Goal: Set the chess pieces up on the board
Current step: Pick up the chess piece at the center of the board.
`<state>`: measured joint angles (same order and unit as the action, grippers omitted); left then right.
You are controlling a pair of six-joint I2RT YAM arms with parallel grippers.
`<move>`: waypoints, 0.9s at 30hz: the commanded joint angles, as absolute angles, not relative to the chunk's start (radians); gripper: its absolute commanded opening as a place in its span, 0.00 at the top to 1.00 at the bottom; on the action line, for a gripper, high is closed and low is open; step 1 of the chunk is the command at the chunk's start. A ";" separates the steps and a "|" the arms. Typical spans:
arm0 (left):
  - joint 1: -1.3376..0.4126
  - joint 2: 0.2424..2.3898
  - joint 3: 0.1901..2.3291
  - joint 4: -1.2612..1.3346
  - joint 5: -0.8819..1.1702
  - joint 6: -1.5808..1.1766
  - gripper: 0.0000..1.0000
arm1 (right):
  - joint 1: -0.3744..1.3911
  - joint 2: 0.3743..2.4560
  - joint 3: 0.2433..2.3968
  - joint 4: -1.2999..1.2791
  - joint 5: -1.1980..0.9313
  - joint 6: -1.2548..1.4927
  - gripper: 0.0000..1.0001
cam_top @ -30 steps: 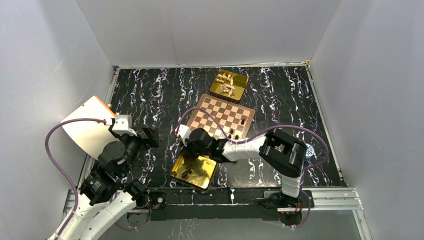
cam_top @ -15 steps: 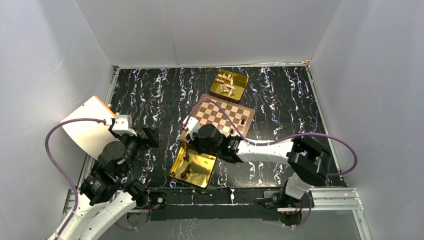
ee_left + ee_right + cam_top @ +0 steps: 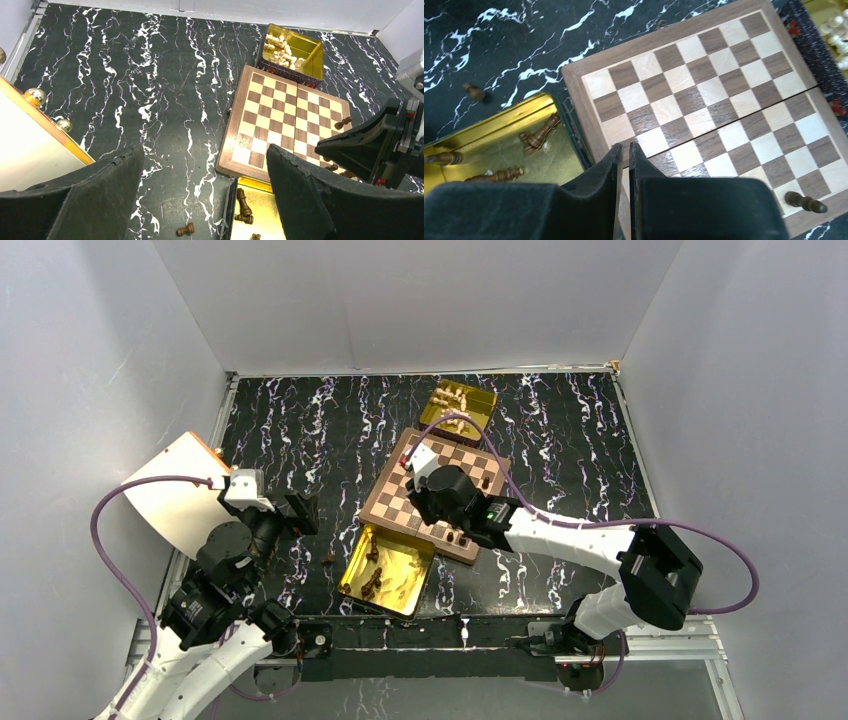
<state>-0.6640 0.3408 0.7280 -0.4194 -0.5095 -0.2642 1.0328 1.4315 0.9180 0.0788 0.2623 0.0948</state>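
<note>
Few chess pieces [image 3: 804, 201] are on the board [image 3: 579, 115] — most lie in the gold tray [image 3: 484, 145]; left claw [image 3: 204, 152] apart, right claw [image 3: 624, 147] nearly together.

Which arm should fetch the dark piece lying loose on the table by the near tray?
Left. The left gripper is open and sits on the side of the loose piece, which shows between its fingers. The right gripper is nearly shut over the board, holding nothing.
</note>
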 commanded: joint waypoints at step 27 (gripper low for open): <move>-0.662 0.885 0.949 -0.827 -0.573 -0.724 0.20 | 1.046 1.093 0.755 0.156 0.143 0.270 0.77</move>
<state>-0.6636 0.7742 0.8989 -0.7887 -0.6014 -0.8097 1.0420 1.1675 0.7773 0.0868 0.1226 0.2638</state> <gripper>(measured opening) 0.814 0.227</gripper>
